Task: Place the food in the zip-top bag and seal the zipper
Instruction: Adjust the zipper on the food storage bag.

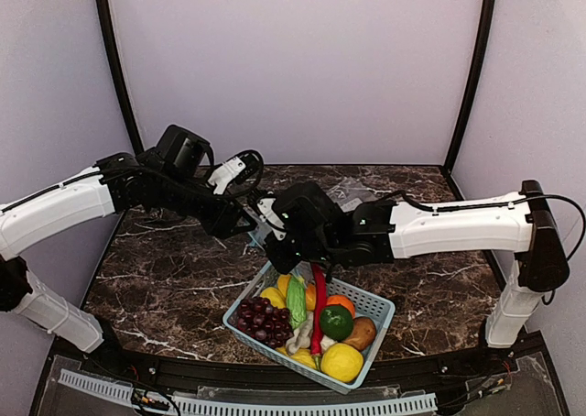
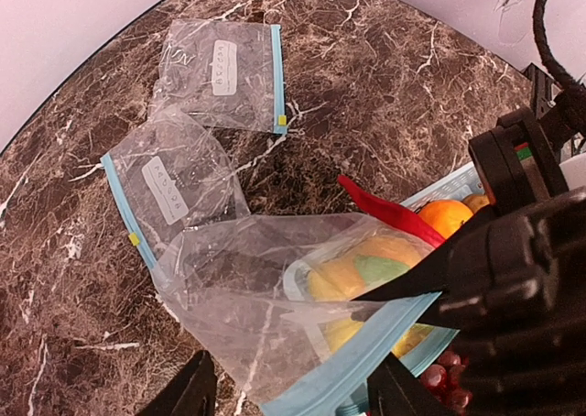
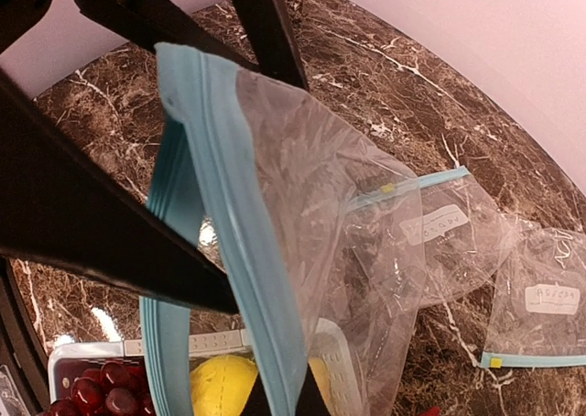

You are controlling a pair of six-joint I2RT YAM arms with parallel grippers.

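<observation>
The clear zip-top bag (image 2: 238,288) hangs in the air over the basket's far-left corner, empty, with its light blue zipper (image 2: 366,366) parted. My right gripper (image 3: 286,402) is shut on one zipper lip (image 3: 229,214). My left gripper (image 2: 293,379) is open, its fingers (image 2: 188,393) wide apart astride the bag's mouth edge. In the top view both grippers, left (image 1: 243,222) and right (image 1: 275,242), meet at the bag (image 1: 259,237). The orange (image 1: 341,302), the dark green avocado (image 1: 336,322) and the light green gourd (image 1: 296,299) lie in the basket. The orange also shows in the left wrist view (image 2: 446,216).
The blue basket (image 1: 380,308) at the front centre also holds purple grapes (image 1: 259,320), a long red chili (image 1: 319,311), a lemon (image 1: 341,362) and a brown potato (image 1: 363,333). Two more flat bags (image 2: 224,72) (image 2: 174,191) lie on the marble table beyond it.
</observation>
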